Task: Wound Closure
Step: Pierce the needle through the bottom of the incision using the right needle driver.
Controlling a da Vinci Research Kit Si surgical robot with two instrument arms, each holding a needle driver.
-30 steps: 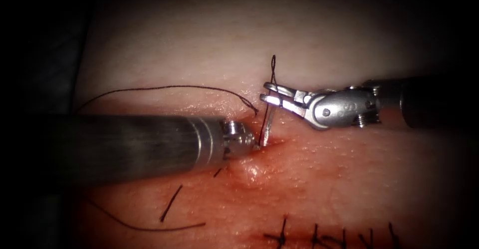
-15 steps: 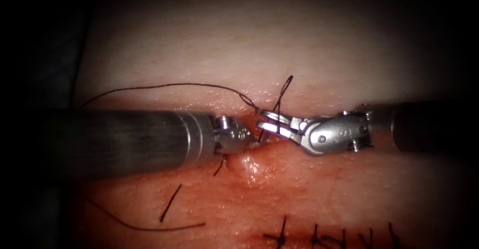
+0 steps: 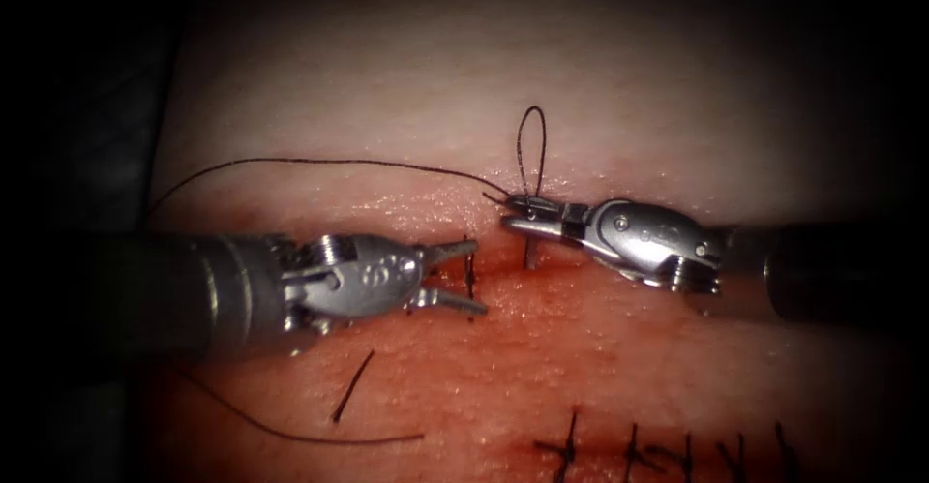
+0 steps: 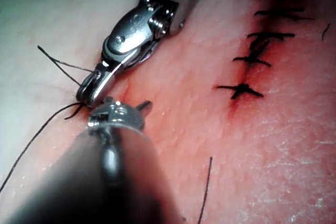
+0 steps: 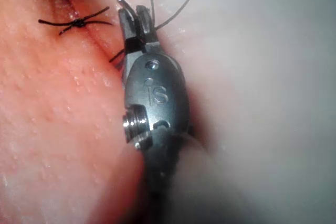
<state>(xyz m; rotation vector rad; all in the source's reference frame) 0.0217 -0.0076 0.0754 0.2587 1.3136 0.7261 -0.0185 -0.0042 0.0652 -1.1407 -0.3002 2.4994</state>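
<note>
Pale-and-red pork tissue [image 3: 619, 86]; left steel tool [image 3: 464, 277] jaws apart, empty; right steel tool [image 3: 516, 210] clamped on thin dark thread [image 3: 530, 139].

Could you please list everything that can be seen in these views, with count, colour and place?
tissue: one, pale pink above and wet red below, under everything.
thread: one long dark strand, running from the endoscope view's left edge to the right tool's tip, with an upright loop above that tip.
finished stitches: a row, dark, along the closed cut at the lower right of the endoscope view.
cut ends of thread: a short dark piece and a longer curved one, on the tissue below the left tool.
red fluid: a sheen on the tissue between the tools.
left tool: one, silver, jaws open, holding nothing.
right tool: one, silver, jaws shut on the thread.
</note>
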